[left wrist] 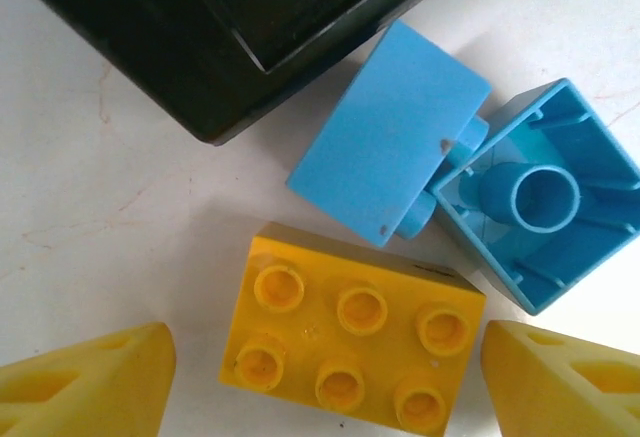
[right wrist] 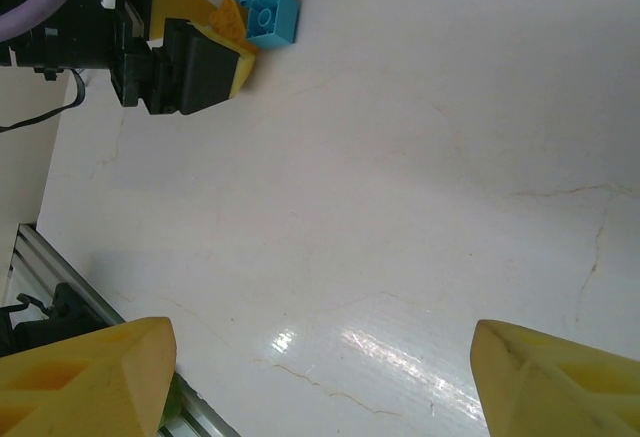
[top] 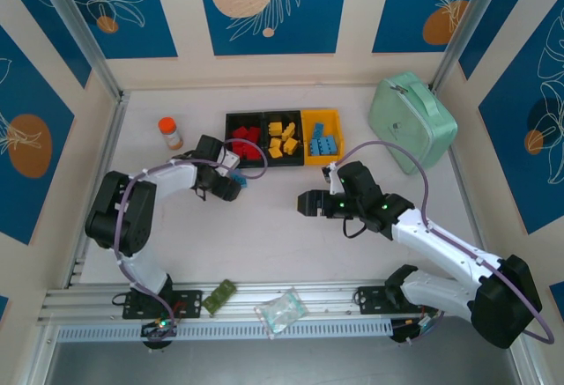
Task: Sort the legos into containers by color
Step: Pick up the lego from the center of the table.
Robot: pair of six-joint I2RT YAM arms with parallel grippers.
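We see three bins in a row at the far side of the worktop (top: 264, 244). The left black bin (top: 247, 114) holds red legos (top: 248, 136), the middle black bin (top: 284, 114) holds yellow legos (top: 282, 138), and the yellow bin (top: 340, 138) holds blue legos (top: 322, 144).

The left gripper (top: 233, 178) sits at the near corner of the left black bin. In its wrist view its yellow fingers (left wrist: 90, 387) stand apart on either side of a loose yellow lego (left wrist: 350, 347), which lies studs up on the worktop. The gripper is open and not clamped on it. We see a gap on the left side, while the right finger is so near that we cannot tell whether it touches.

Just beyond that lego lie two loose blue ones, touching each other. One blue lego (left wrist: 390, 132) lies on its side, and the other, a hollow blue lego (left wrist: 545, 197), is turned underside up. A corner of the black bin is close beside them (its inside is out of sight here).

The right gripper (top: 302, 203) hangs over bare worktop near the middle, jaws wide with nothing between them.

Off to the sides we see an orange-capped bottle (top: 169, 132) left of the bins and a mint case (top: 411, 121) to their right. A green board (top: 219, 297) and a clear bag (top: 280, 310) lie at the near edge between the arm bases.
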